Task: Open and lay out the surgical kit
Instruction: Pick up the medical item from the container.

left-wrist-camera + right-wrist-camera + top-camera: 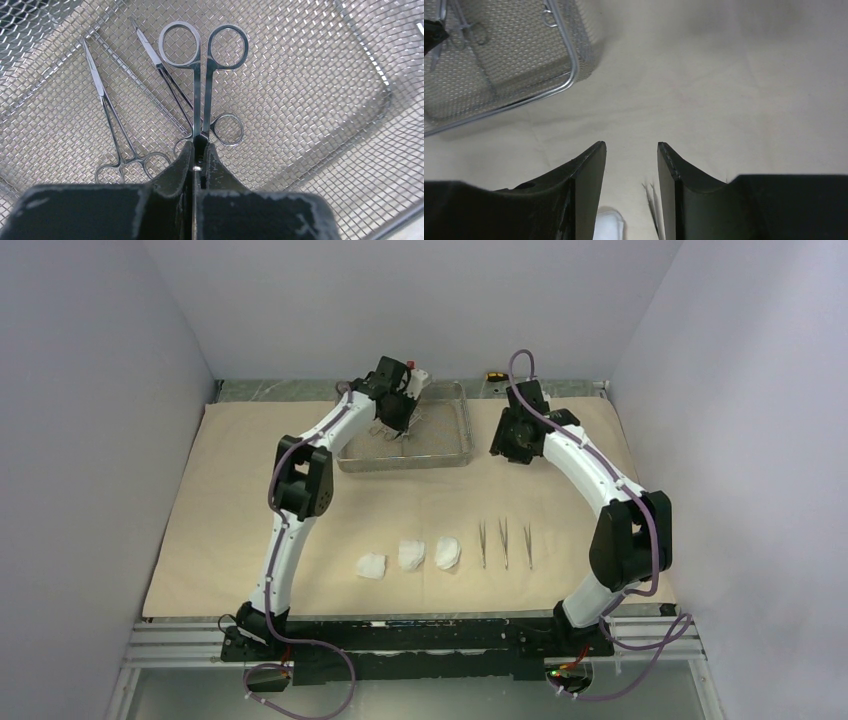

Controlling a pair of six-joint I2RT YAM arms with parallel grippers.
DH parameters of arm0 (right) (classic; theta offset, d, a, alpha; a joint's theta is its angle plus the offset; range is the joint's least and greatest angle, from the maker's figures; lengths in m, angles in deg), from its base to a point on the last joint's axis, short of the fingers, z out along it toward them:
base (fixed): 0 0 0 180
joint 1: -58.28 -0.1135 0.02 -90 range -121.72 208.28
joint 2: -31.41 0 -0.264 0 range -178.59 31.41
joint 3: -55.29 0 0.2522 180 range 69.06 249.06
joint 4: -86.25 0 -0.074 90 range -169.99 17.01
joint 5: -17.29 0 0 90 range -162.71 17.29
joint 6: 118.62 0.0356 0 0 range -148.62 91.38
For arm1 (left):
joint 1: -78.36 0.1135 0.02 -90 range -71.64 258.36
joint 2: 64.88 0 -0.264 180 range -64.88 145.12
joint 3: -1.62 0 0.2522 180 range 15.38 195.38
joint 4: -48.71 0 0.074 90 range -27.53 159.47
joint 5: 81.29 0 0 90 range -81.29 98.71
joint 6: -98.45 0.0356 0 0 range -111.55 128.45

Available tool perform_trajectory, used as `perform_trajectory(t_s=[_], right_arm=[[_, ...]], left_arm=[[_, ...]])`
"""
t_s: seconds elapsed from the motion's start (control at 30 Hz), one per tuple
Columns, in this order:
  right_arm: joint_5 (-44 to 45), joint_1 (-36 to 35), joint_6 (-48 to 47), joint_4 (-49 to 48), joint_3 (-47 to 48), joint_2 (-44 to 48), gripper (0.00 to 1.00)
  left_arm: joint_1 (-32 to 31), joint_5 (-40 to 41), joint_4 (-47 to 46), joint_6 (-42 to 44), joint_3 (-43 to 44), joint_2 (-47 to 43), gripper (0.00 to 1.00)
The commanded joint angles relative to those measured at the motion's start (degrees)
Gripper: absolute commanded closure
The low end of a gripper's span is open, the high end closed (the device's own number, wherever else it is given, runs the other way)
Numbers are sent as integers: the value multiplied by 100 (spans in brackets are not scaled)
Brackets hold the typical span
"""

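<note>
No lettering can be read in any view.
The wire-mesh tray [420, 460], the ring-handled clamp [196, 100] in the middle of the left wrist view, the beige wrap cloth [230, 520] and the arms' white shells [583, 465] carry no legible word, number or brand mark. A small yellow-and-black object [495, 373] at the upper middle of the overhead view is too small to make out.

One overhead, two wrist close-ups — common tray [440, 440]
</note>
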Motion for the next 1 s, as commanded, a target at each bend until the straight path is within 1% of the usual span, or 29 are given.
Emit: perform_trajectory(t_s=[0.0,0.1,0.2,0.23,0.3,0.4,0.5,0.63,0.8,0.97], right_arm=[[-403,1,95,-362,339,44,53],[-879,-2,202,-660,389,-21,52],[-1322,-4,364,-925,490,-122,49],[-1461,-5,411,-1021,522,-150,47],[-1674,0,540,-1260,557,-134,37],[-2017,0,728,-1708,560,-70,26],[-2328,-1,856,-2019,651,-59,21],[-2672,-5,1065,-2225,832,-119,18],[-3269,-1,1325,-2426,1063,-272,18],[-3560,-2,1390,-1998,1575,-542,18]], left_arm=[[62,-283,24,-266,229,-582,100],[63,-393,-65,-422,43,-774,100],[60,-568,-84,-587,-103,-1008,100],[66,-650,-80,-810,-153,-1090,100],[58,-866,-73,-997,-267,-1283,100],[58,-1241,-36,-1191,-467,-1598,100],[54,-1617,-44,-1314,-790,-1951,100],[34,-2054,-65,-1310,-1232,-2502,100],[-61,-2436,46,-1123,-1501,-2946,100],[-172,-2543,80,-1061,-1673,-3241,100]])
